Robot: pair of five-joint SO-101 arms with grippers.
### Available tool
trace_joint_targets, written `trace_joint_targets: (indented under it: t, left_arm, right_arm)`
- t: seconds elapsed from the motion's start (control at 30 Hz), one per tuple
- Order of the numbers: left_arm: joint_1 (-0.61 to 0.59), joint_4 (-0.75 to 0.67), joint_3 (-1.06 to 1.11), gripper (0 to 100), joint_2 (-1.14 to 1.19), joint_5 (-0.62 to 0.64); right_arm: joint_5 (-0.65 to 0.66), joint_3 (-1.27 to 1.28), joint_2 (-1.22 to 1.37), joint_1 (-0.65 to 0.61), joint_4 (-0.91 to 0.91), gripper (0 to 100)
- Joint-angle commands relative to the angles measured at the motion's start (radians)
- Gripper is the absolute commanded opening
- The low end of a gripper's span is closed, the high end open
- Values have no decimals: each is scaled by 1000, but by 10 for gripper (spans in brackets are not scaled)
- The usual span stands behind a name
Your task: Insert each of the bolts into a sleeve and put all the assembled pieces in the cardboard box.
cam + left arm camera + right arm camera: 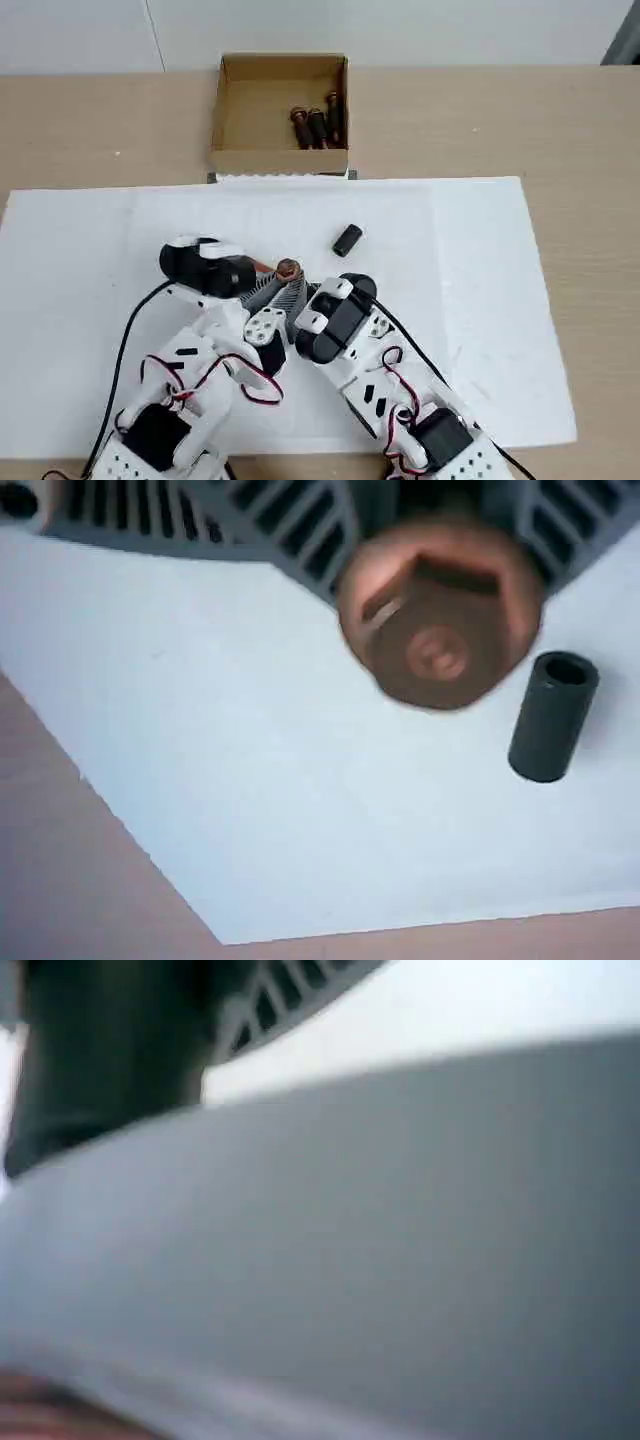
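— Wooden tabletop [580,130] is seen, with a white sheet [90,260] spread over it. What is gripped by the left pincer [286,276]?

— A copper-headed bolt [440,620] is grasped there, clamped between the ribbed jaws at the pincer's tip (its hexagonal head is turned toward the wrist camera).

— And where is a sleeve to be found?

— One black sleeve [347,240] is laid on its side on the sheet, just beyond the left pincer's tip and a little to its right. It is kept apart from the bolt and touched by nothing.

— Can the right pincer [303,296] be judged?

— It is placed close beside the left pincer, on that pincer's right. Whether it is released or clenched cannot be told.

— What of the cardboard box [228,110]?

— It is set well beyond both pincers, at the sheet's far edge. Assembled pieces [315,125] are gathered in its right half, laid against one another.
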Motion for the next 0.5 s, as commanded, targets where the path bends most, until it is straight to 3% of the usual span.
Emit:
trace_joint_targets:
  t: [0.0, 0.13, 0.47]
  left_arm:
    - [-5, 2, -2, 92, -9, -28]
    - [-5, 5, -4, 173, -6, -69]
    - [-48, -3, -5, 175, -6, -187]
  right_arm:
    - [14, -35, -19, 10, -21, 4]
    - [11, -31, -19, 10, -21, 4]
    - [8, -28, -19, 12, -21, 4]
